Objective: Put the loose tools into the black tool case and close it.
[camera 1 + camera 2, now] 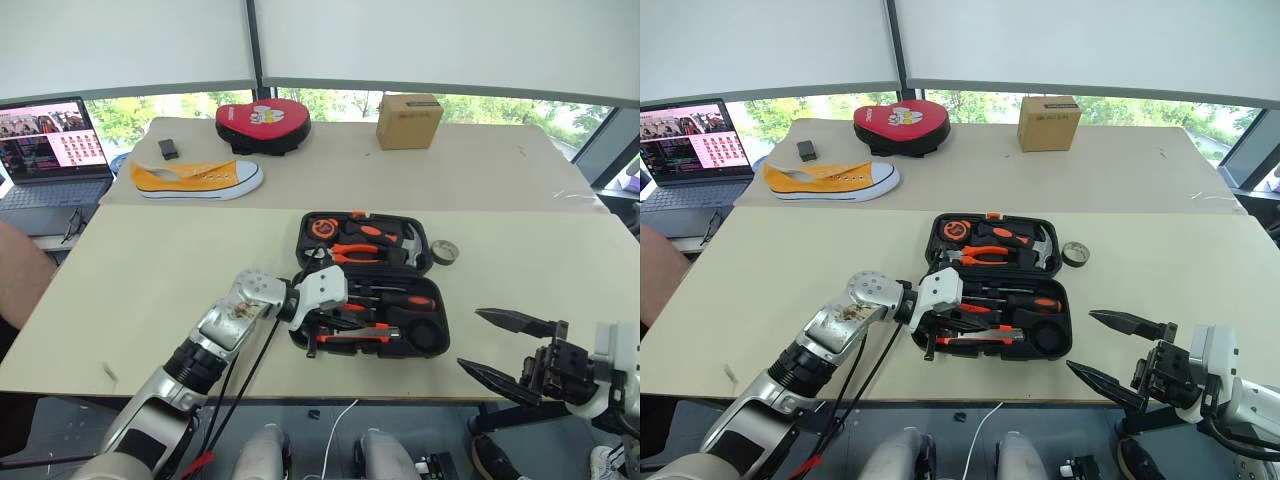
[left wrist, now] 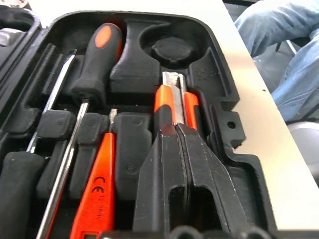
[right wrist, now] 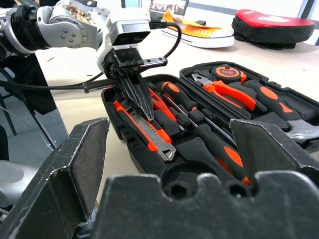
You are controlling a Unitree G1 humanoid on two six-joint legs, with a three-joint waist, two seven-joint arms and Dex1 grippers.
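Left gripper point(image 3: 149, 110), black fingers pressed together, presses the orange-black utility knife point(image 3: 144, 130) into the open black moulded tool case point(image 1: 440, 345).
Right gripper point(image 1: 497, 346) spread wide off the tabletop's near edge; small dark tape roll point(image 1: 444, 252) beside the case likely goes next.

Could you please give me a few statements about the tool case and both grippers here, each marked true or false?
1. The black moulded plastic tool case lies open on the beige table. True.
2. The small dark tape roll sits in its round recess in the case. False: it lies on the table just beside the case.
3. The left gripper is shut, its fingertips down at the orange-black utility knife. True.
4. The right gripper is shut on a screwdriver. False: it is open and empty, beside the case.
5. The yellow canvas shoe lies inside the case. False: it lies on the far table.
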